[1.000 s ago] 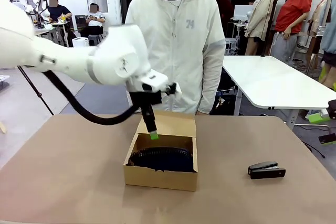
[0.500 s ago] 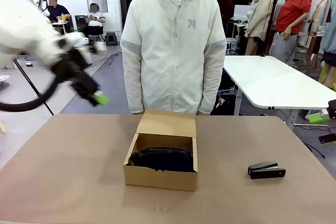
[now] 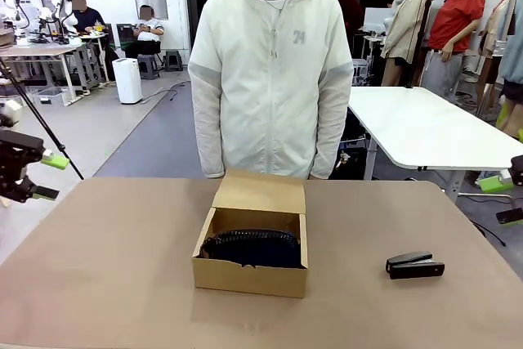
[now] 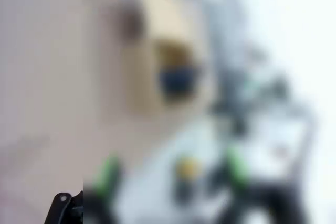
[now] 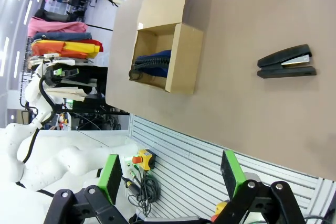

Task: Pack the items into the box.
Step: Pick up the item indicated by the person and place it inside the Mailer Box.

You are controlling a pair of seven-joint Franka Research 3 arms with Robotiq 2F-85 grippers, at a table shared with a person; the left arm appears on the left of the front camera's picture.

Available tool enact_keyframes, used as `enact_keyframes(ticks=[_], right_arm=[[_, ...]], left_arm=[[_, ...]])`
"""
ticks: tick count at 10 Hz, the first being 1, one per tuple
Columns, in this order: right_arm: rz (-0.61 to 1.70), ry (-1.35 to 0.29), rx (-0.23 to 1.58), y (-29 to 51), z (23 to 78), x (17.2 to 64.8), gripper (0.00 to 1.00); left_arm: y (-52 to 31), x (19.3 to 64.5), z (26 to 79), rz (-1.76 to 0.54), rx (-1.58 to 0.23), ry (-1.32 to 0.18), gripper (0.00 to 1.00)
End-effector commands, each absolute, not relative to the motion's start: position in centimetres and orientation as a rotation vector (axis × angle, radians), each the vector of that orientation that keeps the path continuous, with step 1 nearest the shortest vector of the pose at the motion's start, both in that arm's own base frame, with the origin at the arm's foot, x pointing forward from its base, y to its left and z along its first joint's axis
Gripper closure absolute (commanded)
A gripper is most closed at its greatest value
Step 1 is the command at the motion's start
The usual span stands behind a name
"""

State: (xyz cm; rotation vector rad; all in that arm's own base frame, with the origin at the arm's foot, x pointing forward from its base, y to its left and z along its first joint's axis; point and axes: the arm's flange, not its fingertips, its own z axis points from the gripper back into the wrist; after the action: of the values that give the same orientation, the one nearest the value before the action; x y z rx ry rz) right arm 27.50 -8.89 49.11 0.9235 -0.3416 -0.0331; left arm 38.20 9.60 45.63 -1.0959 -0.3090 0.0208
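Left gripper (image 3: 49, 177): jaws spread wide, nothing between them, hanging in the air just off the tabletop's left edge. Its own wrist view is too blurred to add detail. Right gripper (image 5: 170, 177): fingers wide apart, empty, held off the tabletop beyond the right edge, with the stapler nearer to it than the box.

Tabletop (image 3: 114, 284): plain brown, mostly bare.

Person (image 3: 270, 79): white zip jacket, standing at the middle of the far edge, arms down at the sides.

Box (image 3: 249, 278): brown cardboard, about midway between the left and right edges. The lid flap is open and tilted back toward the far edge.

Pouch (image 3: 253, 249): dark navy, lying inside the box and covering most of its floor, with its ribbed upper edge curving just below the rim.

Stapler (image 3: 415, 265): black, arm down, lying flat on bare tabletop between the box and the right edge, well apart from the box and roughly level with its front wall.
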Motion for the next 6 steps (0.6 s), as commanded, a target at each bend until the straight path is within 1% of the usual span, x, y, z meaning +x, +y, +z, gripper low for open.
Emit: enact_keyframes(ticks=[1,6], right_arm=[[-0.015,-0.346,0.915,-9.0,49.0,27.34,0.0],[-0.015,-0.346,0.915,-9.0,49.0,27.34,0.0]], left_arm=[[8.51,38.59,47.32,-0.127,-1.001,-0.304,0.0],[8.51,38.59,47.32,-0.127,-1.001,-0.304,0.0]])
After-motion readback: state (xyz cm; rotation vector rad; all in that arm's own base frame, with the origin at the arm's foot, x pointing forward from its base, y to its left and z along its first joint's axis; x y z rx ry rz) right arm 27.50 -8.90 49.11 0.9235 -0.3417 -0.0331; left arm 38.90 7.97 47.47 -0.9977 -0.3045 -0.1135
